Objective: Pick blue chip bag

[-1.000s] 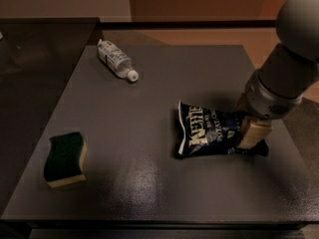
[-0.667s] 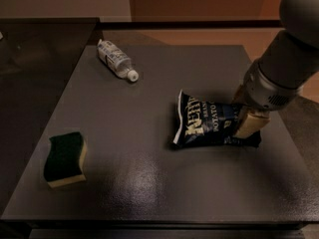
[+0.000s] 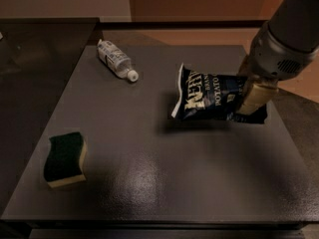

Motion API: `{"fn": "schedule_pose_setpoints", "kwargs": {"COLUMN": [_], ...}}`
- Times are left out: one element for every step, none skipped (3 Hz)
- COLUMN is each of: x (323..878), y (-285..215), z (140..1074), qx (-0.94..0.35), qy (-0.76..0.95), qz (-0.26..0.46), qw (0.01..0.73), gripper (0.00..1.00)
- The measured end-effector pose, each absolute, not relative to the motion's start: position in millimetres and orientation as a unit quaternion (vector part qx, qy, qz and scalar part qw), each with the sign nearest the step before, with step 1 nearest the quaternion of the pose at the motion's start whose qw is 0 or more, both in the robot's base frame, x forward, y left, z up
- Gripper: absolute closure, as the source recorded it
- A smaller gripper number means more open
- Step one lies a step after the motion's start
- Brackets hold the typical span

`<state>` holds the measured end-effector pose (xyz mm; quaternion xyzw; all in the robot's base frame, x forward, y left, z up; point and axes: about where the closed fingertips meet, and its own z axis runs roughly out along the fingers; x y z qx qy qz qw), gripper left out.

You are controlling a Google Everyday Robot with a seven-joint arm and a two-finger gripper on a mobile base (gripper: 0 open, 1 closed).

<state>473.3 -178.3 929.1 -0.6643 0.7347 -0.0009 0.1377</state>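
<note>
Blue chip bag, end effector clamped on right end, arm slanting down

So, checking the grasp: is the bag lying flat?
No, the blue chip bag hangs tilted above its shadow, its right end in the gripper.

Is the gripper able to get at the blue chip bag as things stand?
Yes, it seems so: the gripper is shut on the right end of the blue chip bag; the sponge and bottle lie well away.
</note>
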Motion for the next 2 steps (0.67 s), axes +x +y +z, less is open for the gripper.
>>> {"fn": "schedule_pose_setpoints", "kwargs": {"x": [477.7, 477.7], "y": [-167.4, -167.4], "z": [995.7, 995.7], "qx": [-0.68, -0.68], "qy": [0.713, 0.713], "qz": [-0.021, -0.022], "qw": [0.173, 0.173], "gripper": [1.0, 1.0]}}
